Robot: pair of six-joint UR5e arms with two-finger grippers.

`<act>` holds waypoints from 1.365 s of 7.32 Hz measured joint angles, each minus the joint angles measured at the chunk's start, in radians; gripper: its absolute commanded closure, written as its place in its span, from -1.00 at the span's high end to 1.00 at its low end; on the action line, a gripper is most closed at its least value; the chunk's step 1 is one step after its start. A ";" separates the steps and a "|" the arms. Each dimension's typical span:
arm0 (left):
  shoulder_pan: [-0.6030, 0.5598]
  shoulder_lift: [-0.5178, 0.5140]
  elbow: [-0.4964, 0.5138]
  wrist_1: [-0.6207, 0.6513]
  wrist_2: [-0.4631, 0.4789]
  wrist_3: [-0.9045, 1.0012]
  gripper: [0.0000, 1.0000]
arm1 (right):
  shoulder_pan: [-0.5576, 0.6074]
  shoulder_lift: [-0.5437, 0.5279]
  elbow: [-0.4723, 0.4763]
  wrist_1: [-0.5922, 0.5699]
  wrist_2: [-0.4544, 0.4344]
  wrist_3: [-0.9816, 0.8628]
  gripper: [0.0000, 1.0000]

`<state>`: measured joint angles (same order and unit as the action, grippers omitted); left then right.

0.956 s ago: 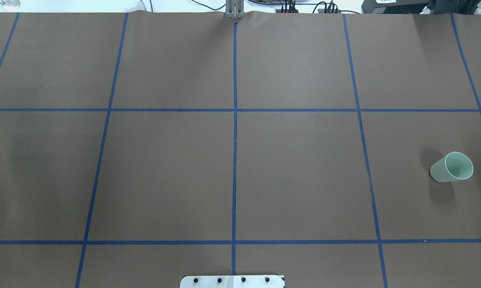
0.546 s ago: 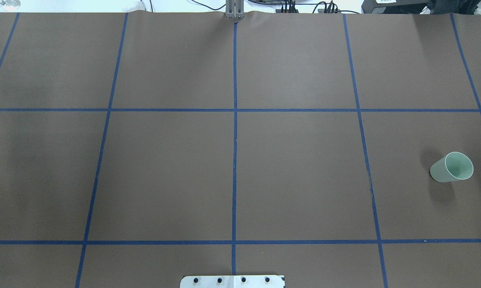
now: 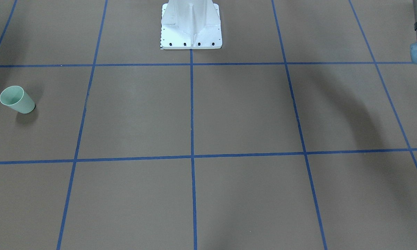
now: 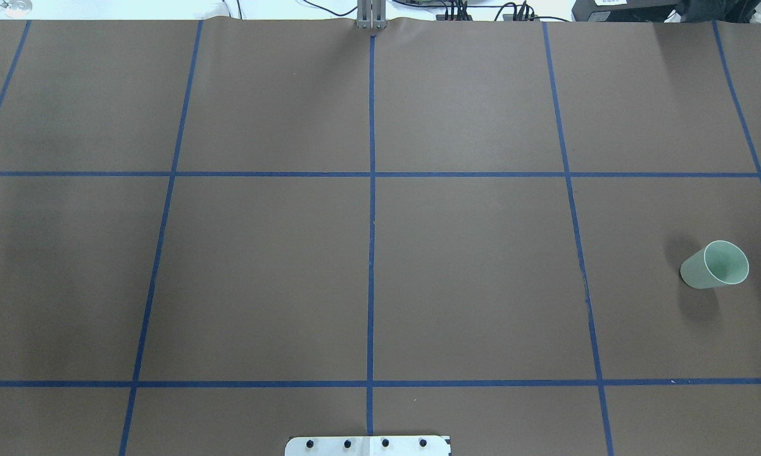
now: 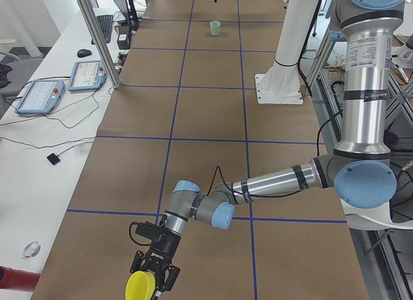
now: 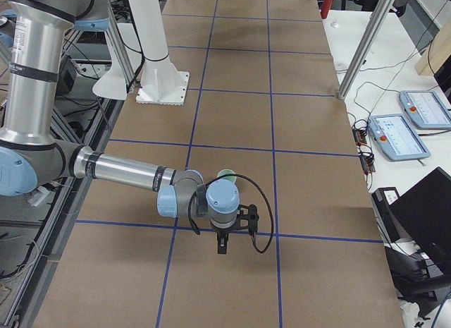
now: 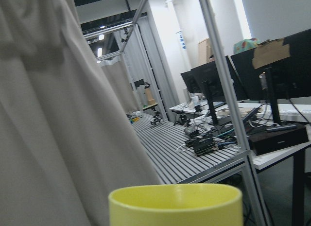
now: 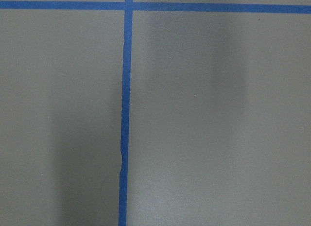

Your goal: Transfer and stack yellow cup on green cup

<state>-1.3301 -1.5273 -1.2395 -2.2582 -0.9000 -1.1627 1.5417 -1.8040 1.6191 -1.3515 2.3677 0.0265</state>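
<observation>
The left gripper (image 5: 157, 279) hangs over the table's (image 5: 213, 113) end with the yellow cup (image 5: 141, 287) right at its fingers; it holds the cup. The right gripper (image 6: 221, 245) points down, its spread unclear. The green cup (image 4: 713, 266) stands upright at the table's far opposite end.

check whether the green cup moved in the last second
No. In the overhead view the green cup stays the same gap right of the blue tape line.
</observation>
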 measured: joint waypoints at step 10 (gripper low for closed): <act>0.001 0.019 -0.186 -0.568 -0.632 0.483 -1.00 | 0.000 0.008 -0.007 0.233 0.000 0.004 1.00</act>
<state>-1.3287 -1.5078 -1.4260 -2.8261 -1.5318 -0.6799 1.5417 -1.7962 1.6124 -1.1186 2.3678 0.0306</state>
